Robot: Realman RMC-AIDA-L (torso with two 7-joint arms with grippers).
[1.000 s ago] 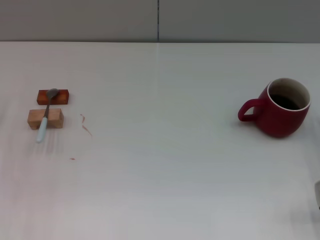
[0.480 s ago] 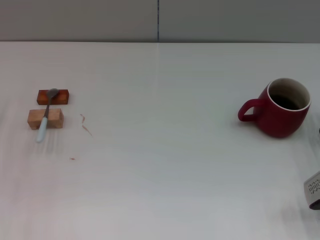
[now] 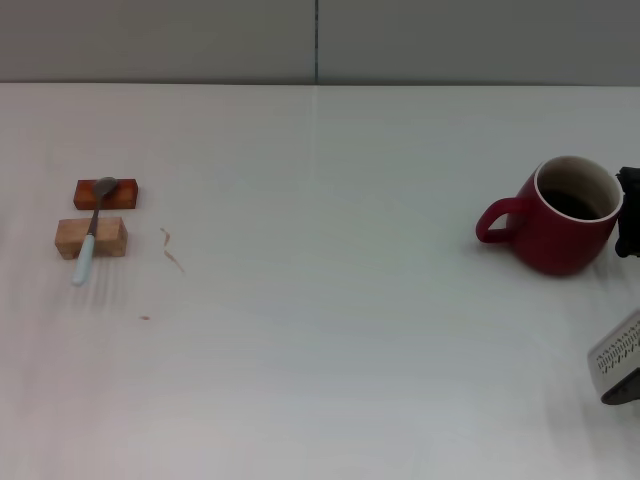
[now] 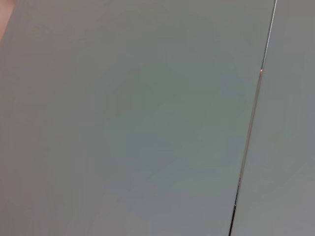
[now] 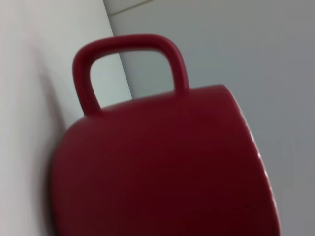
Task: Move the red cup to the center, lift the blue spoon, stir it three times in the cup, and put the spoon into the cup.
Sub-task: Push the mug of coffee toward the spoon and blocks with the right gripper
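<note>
Red cup [image 3: 566, 217] upright, just beside right pincer [image 3: 629, 226]; pincer's opening not discernible.

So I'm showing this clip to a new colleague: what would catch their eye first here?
The red cup at the table's right side stands out, upright, handle pointing left, with the right hand at its far side by the picture edge. Far left, the blue spoon lies across an orange block and a wooden block.
</note>
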